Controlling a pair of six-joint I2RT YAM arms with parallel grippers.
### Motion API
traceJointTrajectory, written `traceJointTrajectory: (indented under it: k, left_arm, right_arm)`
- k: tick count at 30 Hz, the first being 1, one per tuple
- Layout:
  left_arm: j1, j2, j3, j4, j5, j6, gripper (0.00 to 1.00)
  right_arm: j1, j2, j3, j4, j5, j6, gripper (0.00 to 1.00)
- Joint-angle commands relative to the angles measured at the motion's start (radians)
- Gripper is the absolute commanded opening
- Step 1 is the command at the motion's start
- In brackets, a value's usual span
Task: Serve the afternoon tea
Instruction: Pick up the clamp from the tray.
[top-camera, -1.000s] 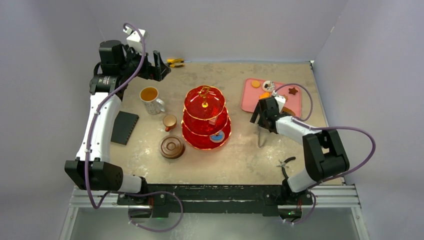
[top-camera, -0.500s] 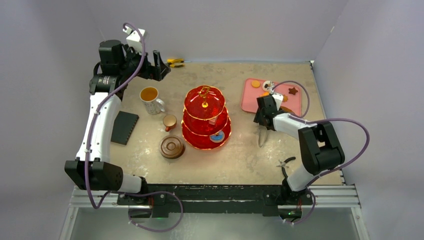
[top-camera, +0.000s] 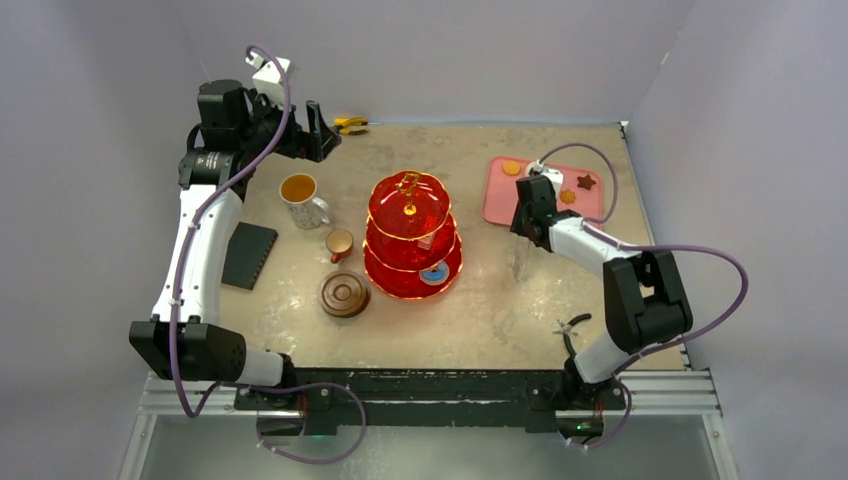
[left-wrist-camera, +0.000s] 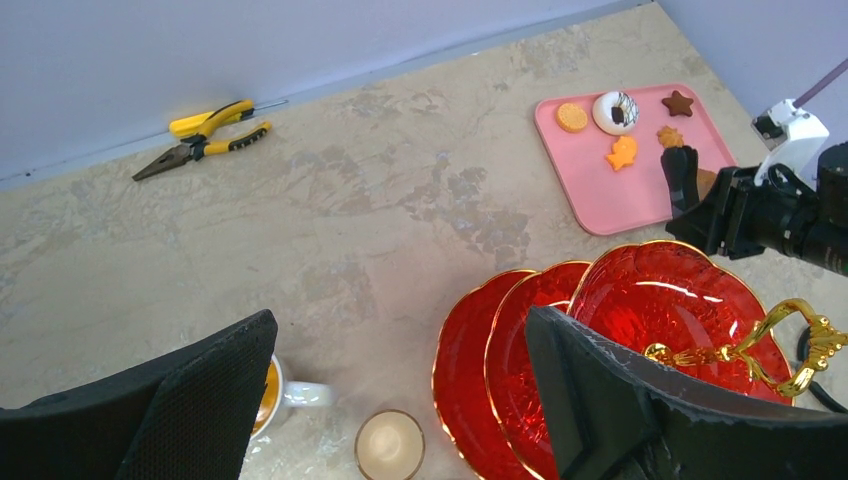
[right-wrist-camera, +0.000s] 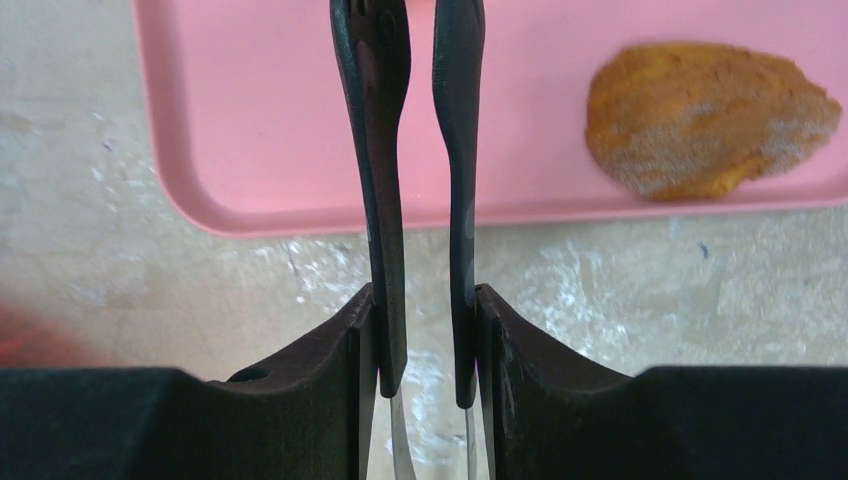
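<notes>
The red three-tier stand (top-camera: 412, 235) with a gold handle stands mid-table, a blue pastry (top-camera: 434, 272) on its bottom tier. Left of it are the white mug of tea (top-camera: 300, 195), the small brown cup (top-camera: 339, 243) and the brown saucer (top-camera: 345, 294). Several pastries (top-camera: 586, 182) lie on the pink tray (top-camera: 495, 205). My right gripper (right-wrist-camera: 422, 300) is shut on the black tongs (right-wrist-camera: 385, 150), whose tips reach over the tray's near edge, left of an orange pastry (right-wrist-camera: 705, 120). My left gripper (left-wrist-camera: 400, 330) hangs open high over the back left.
Yellow pliers (top-camera: 350, 125) lie at the back wall. A black notebook (top-camera: 249, 255) sits near the left edge. A small dark tool (top-camera: 572, 325) lies by the right arm's base. Walls close in the table at the back and on the right.
My right gripper's jaws have closed on the tongs and shifted a little toward the back. The left arm has not moved.
</notes>
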Motion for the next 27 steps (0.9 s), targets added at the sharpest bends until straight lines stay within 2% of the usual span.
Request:
traceJointTrajectory:
  k: [1, 7, 15, 20, 27]
  left_arm:
    - [0.011, -0.009, 0.042, 0.0, 0.012, 0.019, 0.94]
    - [0.012, -0.016, 0.04, -0.008, 0.006, 0.029, 0.94]
    - [0.013, -0.01, 0.037, -0.003, 0.006, 0.027, 0.94]
    - [0.013, -0.011, 0.037, -0.003, 0.007, 0.026, 0.94]
    - [0.012, -0.01, 0.032, -0.004, 0.007, 0.027, 0.94]
  right_arm:
    - [-0.017, 0.051, 0.122, 0.016, -0.032, -0.041, 0.4]
    - [-0.04, 0.172, 0.21, 0.022, -0.027, -0.046, 0.44]
    - [-0.05, 0.211, 0.211, 0.02, 0.014, -0.038, 0.71]
    - [-0.05, 0.215, 0.215, -0.011, 0.061, 0.0, 0.82]
    - [-0.049, 0.171, 0.184, 0.009, 0.143, 0.028, 0.82]
